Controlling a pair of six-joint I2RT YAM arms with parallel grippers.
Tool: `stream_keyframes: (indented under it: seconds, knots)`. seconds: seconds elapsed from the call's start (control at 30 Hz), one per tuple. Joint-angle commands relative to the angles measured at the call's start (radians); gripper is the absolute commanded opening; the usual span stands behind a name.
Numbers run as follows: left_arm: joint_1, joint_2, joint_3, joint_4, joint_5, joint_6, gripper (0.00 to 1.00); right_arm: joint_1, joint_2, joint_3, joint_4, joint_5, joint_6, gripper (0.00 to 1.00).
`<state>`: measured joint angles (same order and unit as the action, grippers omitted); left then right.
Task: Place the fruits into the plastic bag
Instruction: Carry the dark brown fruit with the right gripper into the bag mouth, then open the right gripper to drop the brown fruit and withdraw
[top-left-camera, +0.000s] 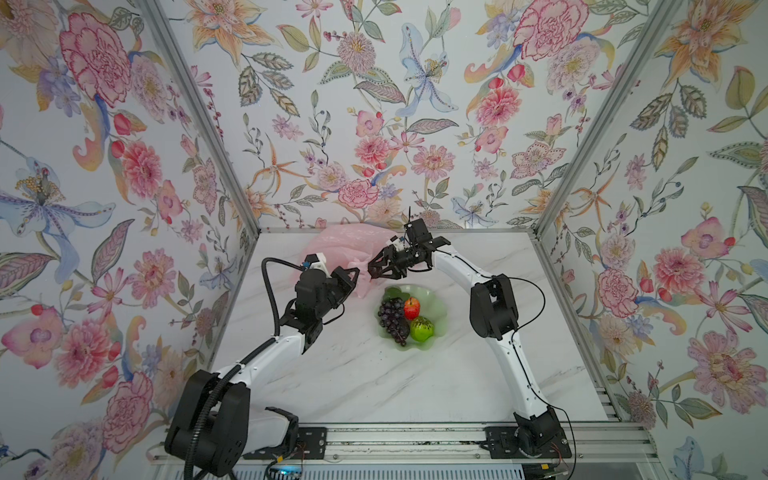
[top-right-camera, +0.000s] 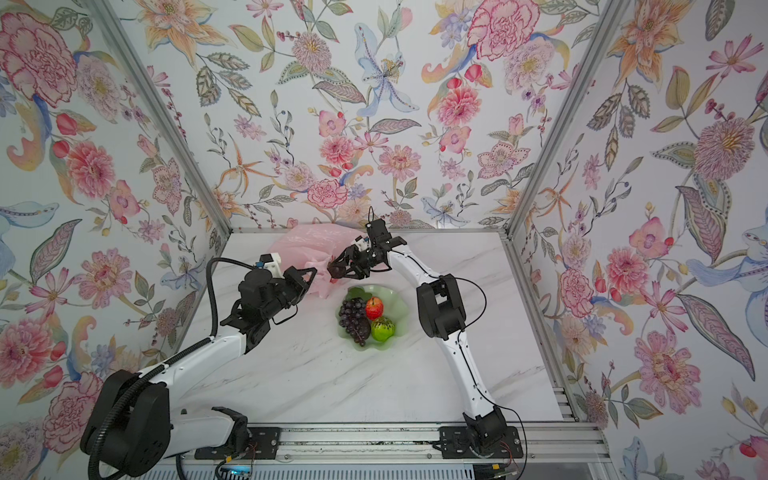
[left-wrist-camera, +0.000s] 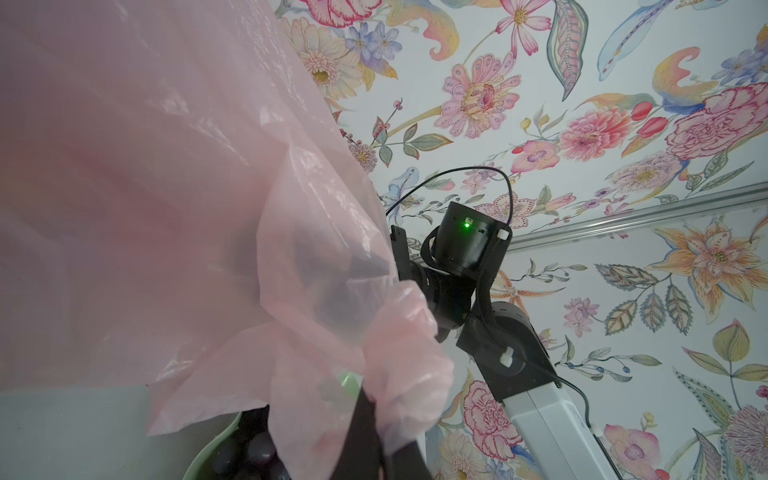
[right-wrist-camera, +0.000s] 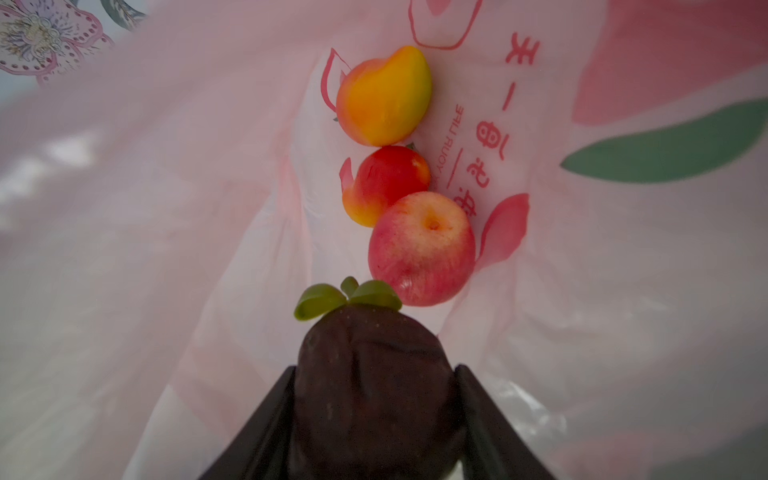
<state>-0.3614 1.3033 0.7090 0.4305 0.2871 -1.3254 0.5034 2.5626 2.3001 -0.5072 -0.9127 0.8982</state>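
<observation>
The pale pink plastic bag (top-left-camera: 345, 245) (left-wrist-camera: 145, 187) lies at the back of the table, its mouth held up. My left gripper (top-left-camera: 353, 272) (left-wrist-camera: 374, 436) is shut on a bunched edge of the bag. My right gripper (top-left-camera: 372, 270) (right-wrist-camera: 376, 368) is at the bag's mouth, shut on a dark brown round fruit (right-wrist-camera: 374, 395) with green leaves. Inside the bag lie an orange-yellow mango (right-wrist-camera: 382, 95), a red-yellow fruit (right-wrist-camera: 384, 183) and a red apple (right-wrist-camera: 422, 249). A grape bunch (top-left-camera: 392, 318), a red apple (top-left-camera: 411, 307) and a green fruit (top-left-camera: 422, 328) sit in the dish.
The pale green scalloped dish (top-left-camera: 440, 309) stands mid-table, just in front of both grippers. Floral walls close in the back and both sides. A metal rail (top-left-camera: 415, 440) with the arm bases runs along the front edge.
</observation>
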Motion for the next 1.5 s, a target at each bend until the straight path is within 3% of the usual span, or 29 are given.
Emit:
stream_keyframes:
  seconds: [0.0,0.6,0.7,0.8,1.03,1.2,1.47]
  knots:
    - [-0.018,0.022,0.058,-0.054,-0.026,-0.001,0.00,-0.016,0.049,0.070,0.043,-0.042,0.042,0.52]
    - [-0.037,0.094,0.148,-0.095,0.044,0.016,0.00,0.009,0.118,0.121,0.175,-0.041,0.172,0.55]
    - [-0.038,0.095,0.153,-0.102,0.056,0.013,0.00,0.019,0.114,0.107,0.213,-0.027,0.193,0.61]
    - [-0.037,0.092,0.149,-0.105,0.059,0.018,0.00,0.027,0.124,0.107,0.236,-0.016,0.214,0.74]
    - [-0.035,0.060,0.099,-0.064,0.066,0.006,0.00,0.040,0.177,0.168,0.363,-0.025,0.318,0.79]
    - [-0.008,0.019,0.028,-0.014,0.082,-0.018,0.00,0.044,0.142,0.169,0.317,-0.013,0.276,0.82]
    - [0.071,-0.049,-0.059,-0.031,0.098,-0.025,0.00,0.052,-0.038,-0.031,0.127,0.091,0.102,0.82]
